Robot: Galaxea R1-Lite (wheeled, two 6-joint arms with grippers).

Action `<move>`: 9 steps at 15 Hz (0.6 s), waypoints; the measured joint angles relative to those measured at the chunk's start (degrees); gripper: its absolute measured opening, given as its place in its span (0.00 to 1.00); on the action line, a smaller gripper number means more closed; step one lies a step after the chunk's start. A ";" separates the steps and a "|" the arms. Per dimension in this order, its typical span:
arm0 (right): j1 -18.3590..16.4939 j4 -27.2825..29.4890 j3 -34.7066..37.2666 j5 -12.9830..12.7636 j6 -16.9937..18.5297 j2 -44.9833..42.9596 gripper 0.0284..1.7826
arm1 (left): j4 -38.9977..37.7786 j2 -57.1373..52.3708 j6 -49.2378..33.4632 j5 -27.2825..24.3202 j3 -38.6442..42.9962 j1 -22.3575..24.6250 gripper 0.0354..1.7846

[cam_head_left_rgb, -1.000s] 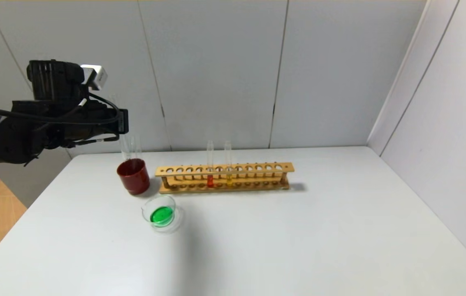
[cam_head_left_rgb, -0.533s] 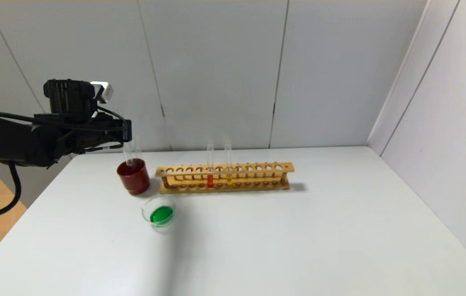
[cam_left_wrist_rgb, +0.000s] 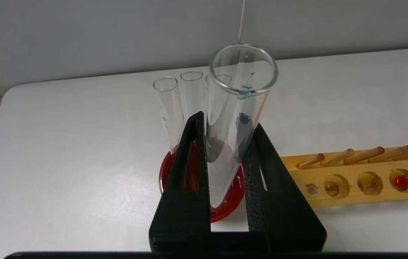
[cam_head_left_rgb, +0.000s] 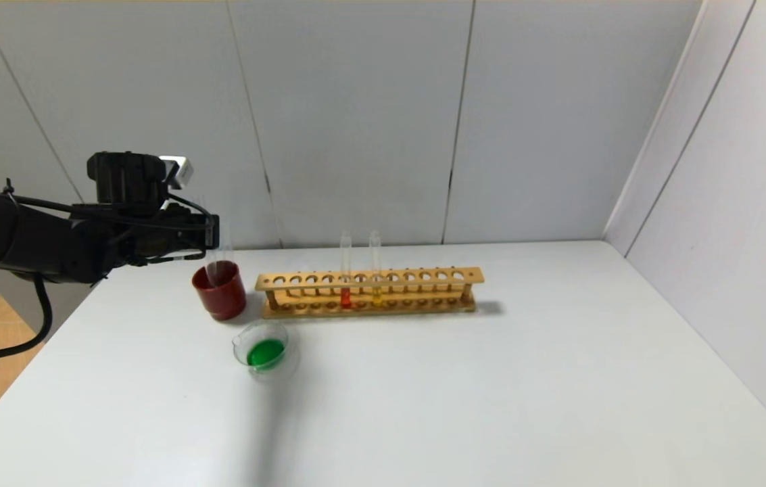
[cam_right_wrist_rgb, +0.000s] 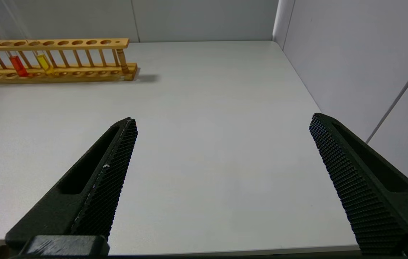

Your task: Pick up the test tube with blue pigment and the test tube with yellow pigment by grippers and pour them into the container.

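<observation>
Over the last second our left gripper (cam_left_wrist_rgb: pixel 225 158), clamped on the emptied test tube with blue pigment (cam_left_wrist_rgb: pixel 234 118), has sunk until its base is inside the dark red cup (cam_head_left_rgb: pixel 220 291) directly below, so discarding looks next

The left gripper (cam_head_left_rgb: pixel 210 233) has been lowered toward the dark red cup (cam_head_left_rgb: pixel 220 291), and the clamped empty test tube (cam_left_wrist_rgb: pixel 238 108) brought down into it.
</observation>
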 joint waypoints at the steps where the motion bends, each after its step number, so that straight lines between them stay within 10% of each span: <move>1: 0.00 -0.02 0.00 0.00 0.00 0.00 0.98 | 0.00 0.24 -0.02 -0.23 0.00 0.00 0.18; 9: 0.00 0.00 0.00 0.00 -0.02 0.00 0.98 | 0.18 -6.14 0.09 -0.33 2.49 -0.48 0.77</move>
